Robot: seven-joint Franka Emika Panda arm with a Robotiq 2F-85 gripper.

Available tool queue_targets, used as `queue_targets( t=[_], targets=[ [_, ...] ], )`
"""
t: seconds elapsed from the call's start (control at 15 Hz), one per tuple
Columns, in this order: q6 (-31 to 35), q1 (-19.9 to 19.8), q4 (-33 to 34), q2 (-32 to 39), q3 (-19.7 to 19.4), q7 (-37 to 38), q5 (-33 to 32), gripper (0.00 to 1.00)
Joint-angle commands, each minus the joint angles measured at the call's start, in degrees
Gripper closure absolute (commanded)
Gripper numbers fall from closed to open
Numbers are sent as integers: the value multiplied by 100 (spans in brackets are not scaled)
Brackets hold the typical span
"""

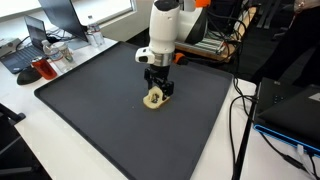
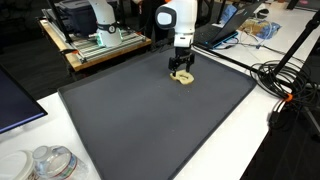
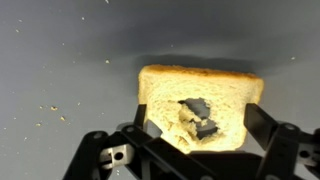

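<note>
A slice of toast-coloured bread (image 3: pixel 200 85) with a torn dark hole in its middle lies flat on the dark grey mat (image 3: pixel 60 60). My gripper (image 3: pixel 198 128) is right over it, fingers spread wide, one at each side edge of the slice. The jaws look open, and the slice is not squeezed. In both exterior views the gripper (image 1: pixel 158 88) (image 2: pixel 181 71) points straight down at the bread (image 1: pixel 153 99) (image 2: pixel 183 79), which sits towards the far middle of the mat (image 1: pixel 110 120) (image 2: pixel 150 120).
Crumbs are scattered on the mat near the slice. Laptops and clutter (image 1: pixel 40 50) stand on the white table beside the mat. Cables (image 1: pixel 240 110) (image 2: pixel 285 85) run along one side. A second robot base on a wooden bench (image 2: pixel 100 35) stands behind.
</note>
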Motion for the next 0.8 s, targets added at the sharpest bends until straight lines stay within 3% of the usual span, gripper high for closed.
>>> queue_targets(
  t=[0.0,0.13,0.2,0.73],
  targets=[
    [-135,-22,93,24,16,88,-67,12],
    [-158,-26,93,21,26,81,-62,19],
    [-181,-32,86,18,37,78,-55,27],
    [-259,-84,67,40,116,54,-27,47]
  ],
)
